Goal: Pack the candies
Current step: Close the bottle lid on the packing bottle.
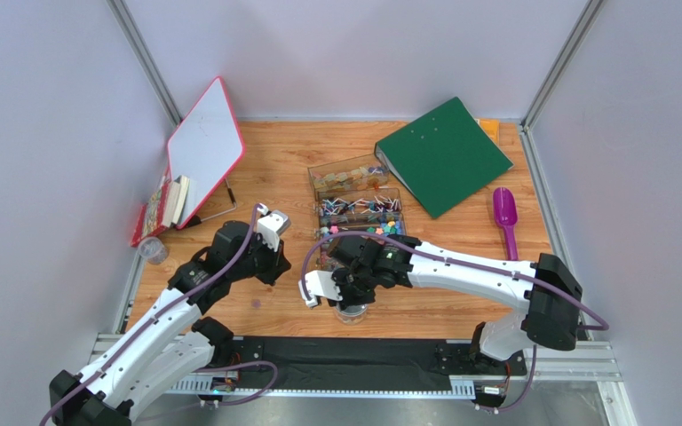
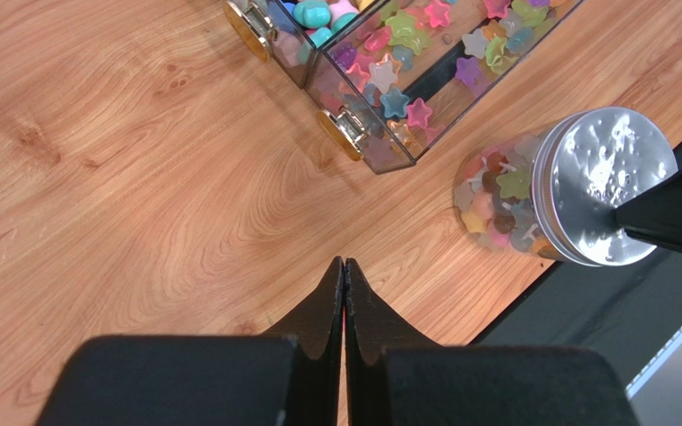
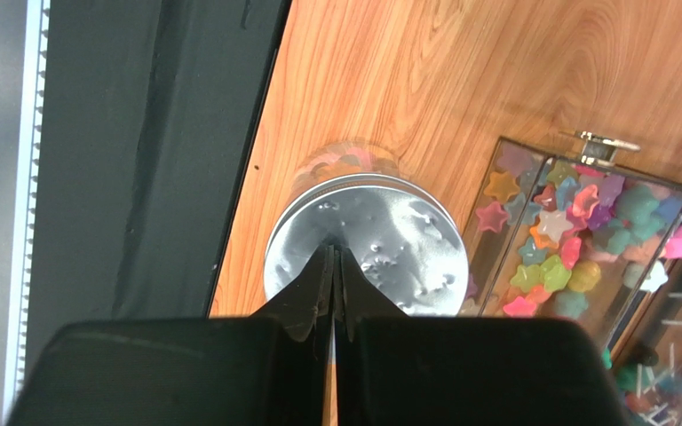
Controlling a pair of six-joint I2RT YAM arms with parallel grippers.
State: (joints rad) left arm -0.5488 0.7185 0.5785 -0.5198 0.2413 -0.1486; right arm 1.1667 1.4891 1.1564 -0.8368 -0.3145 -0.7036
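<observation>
- The table (image 2: 140, 177) ends just beside the jar (image 2: 504, 200), with the black strip (image 3: 158, 133) beyond it. If my right claw (image 3: 333, 250) pushes sideways instead of straight down, I judge the jar could slide or tip over that edge.
- The clear box (image 2: 407, 158) of loose sweets stands near the jar on its far side. A shove that way would knock the jar against it.
- The lid (image 3: 380, 240) is smooth, shiny metal. My right claw is pinched fully together and holds nothing, so its tips could skid off the lid. I cannot tell whether the lid is seated tight.
- The candies (image 2: 495, 191) would scatter if the lid came loose in a fall.
- The jar sits directly under my right claw. The tips seem to rest on the middle of the lid, the candies packed beneath it.
- My left claw (image 2: 344, 263) is also pinched together and empty. It is over bare wood, apart from the jar.
</observation>
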